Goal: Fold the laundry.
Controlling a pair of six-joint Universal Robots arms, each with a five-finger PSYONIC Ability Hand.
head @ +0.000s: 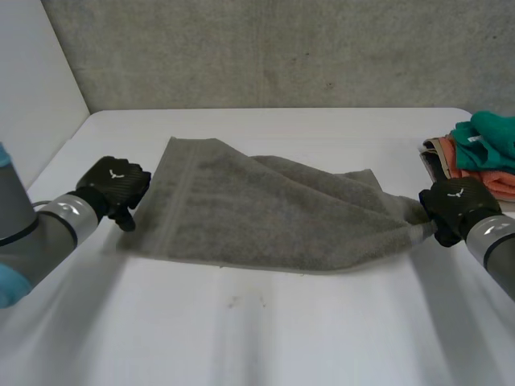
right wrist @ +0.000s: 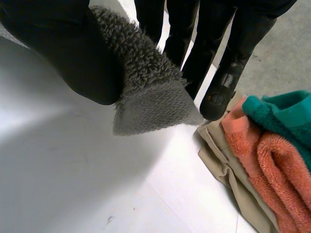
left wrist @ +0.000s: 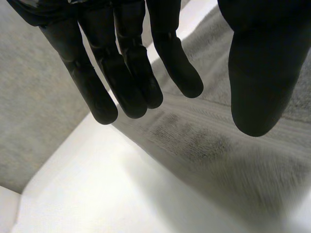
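A grey towel point(head: 273, 213) lies across the middle of the white table point(head: 257, 330), partly doubled over, with a raised ridge running toward its right end. My left hand point(head: 113, 186) hovers at the towel's left edge. In the left wrist view its fingers point(left wrist: 126, 73) hang nearly straight, apart from the thumb, above the towel's hem point(left wrist: 218, 141), and nothing is between them. My right hand point(head: 455, 205) is at the towel's right corner. The right wrist view shows that corner point(right wrist: 155, 102) pinched between the thumb point(right wrist: 63, 53) and the fingers, lifted just off the table.
A pile of folded laundry point(head: 483, 153), teal over orange over beige, sits at the table's right edge just behind my right hand; in the right wrist view the pile point(right wrist: 272, 160) lies close beside the fingertips. A grey wall runs behind the table.
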